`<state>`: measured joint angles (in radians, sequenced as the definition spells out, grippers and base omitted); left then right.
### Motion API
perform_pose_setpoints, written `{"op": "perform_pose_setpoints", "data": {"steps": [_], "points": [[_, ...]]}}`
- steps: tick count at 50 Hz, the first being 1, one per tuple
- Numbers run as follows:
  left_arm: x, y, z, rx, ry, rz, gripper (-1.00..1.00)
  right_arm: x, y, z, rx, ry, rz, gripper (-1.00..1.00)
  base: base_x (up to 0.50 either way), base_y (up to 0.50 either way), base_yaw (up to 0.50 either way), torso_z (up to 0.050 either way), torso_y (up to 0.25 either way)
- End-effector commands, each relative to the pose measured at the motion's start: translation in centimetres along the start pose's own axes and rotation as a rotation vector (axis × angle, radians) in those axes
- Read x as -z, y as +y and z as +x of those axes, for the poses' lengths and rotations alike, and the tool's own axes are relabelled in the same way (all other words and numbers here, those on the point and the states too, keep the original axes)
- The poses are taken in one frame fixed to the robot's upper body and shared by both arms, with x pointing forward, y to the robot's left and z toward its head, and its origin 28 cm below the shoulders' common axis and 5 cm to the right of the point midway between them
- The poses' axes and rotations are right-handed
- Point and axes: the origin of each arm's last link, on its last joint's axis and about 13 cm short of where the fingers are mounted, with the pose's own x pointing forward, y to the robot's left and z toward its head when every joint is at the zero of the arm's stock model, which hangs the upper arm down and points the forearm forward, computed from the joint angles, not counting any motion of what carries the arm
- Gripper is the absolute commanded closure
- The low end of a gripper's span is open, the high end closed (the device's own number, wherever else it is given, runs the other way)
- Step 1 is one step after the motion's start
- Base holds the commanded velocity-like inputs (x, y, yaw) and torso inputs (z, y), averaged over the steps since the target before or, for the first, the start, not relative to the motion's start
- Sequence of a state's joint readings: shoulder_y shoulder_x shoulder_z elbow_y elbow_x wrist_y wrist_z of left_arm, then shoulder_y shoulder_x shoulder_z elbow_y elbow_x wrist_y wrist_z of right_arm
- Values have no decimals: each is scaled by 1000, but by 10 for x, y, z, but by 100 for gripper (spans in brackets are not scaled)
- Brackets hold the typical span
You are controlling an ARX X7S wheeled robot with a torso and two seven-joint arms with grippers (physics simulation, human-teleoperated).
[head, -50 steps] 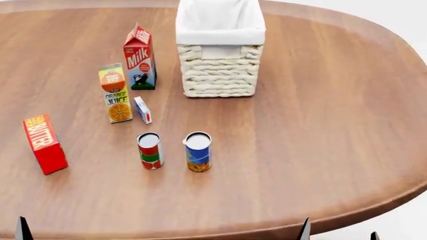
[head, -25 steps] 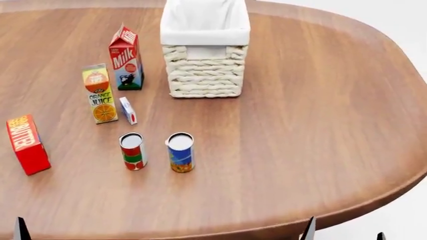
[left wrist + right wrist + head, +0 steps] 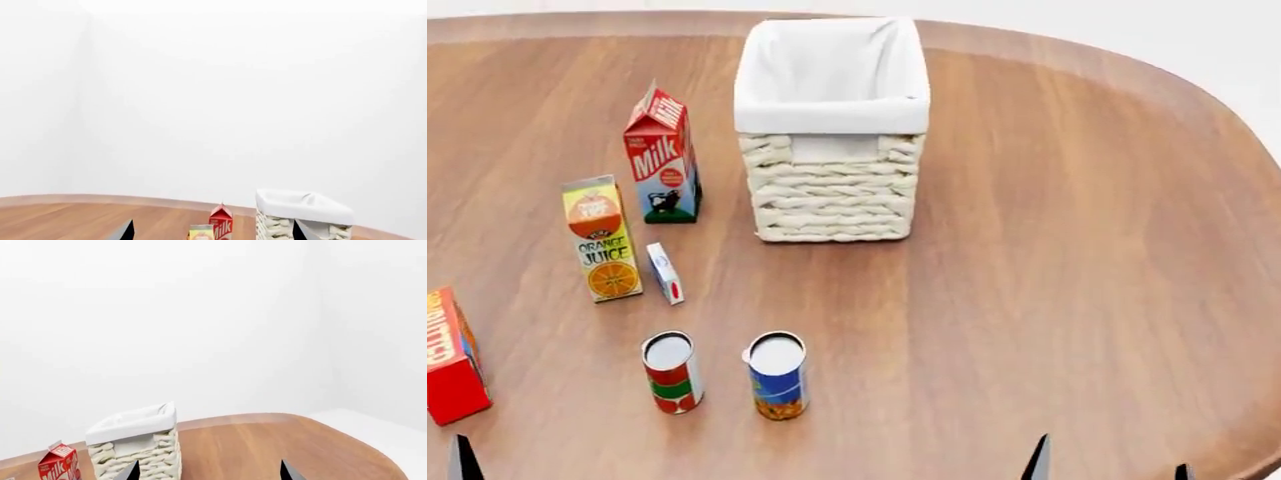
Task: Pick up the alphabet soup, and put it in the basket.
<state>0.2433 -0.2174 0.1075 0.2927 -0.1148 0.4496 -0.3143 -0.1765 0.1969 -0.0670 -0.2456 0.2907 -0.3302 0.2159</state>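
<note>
Two cans stand side by side near the table's front: a blue and orange can (image 3: 777, 376) and a red, green and white can (image 3: 671, 372). Their labels are too small to read, so I cannot tell for sure which is the alphabet soup. The cream wicker basket (image 3: 831, 190) with white lining stands behind them, upright and empty; it also shows in the left wrist view (image 3: 303, 216) and the right wrist view (image 3: 137, 447). My left gripper (image 3: 213, 234) and right gripper (image 3: 210, 473) are open and empty, low at the table's front edge; the right gripper's fingertips (image 3: 1038, 458) show there.
A milk carton (image 3: 662, 153), an orange juice carton (image 3: 601, 239), a small blue and white box (image 3: 666, 272) and a red butter box (image 3: 450, 355) stand left of the basket. The round wooden table (image 3: 1068, 250) has bare wood at the right.
The head view has shifted: everything on the table now sits lower and further left in the picture, and the basket's inside shows. No object has moved on the table.
</note>
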Motion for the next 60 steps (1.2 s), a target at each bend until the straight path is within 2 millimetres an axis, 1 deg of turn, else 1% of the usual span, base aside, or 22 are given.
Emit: {"op": "perform_pose_setpoints", "data": {"steps": [1, 30, 60], "points": [[0, 0, 0, -1, -2, -1, -100, 0, 0, 0, -1, -4, 2, -100, 324, 0, 0, 0, 0], [-1, 0, 0, -2, -6, -3, -100, 1, 0, 0, 3, -2, -2, -100, 317, 0, 0, 0, 0], [-2, 1, -1, -3, -11, -5, -100, 1, 0, 1, 5, 0, 1, -100, 271, 0, 0, 0, 0]]}}
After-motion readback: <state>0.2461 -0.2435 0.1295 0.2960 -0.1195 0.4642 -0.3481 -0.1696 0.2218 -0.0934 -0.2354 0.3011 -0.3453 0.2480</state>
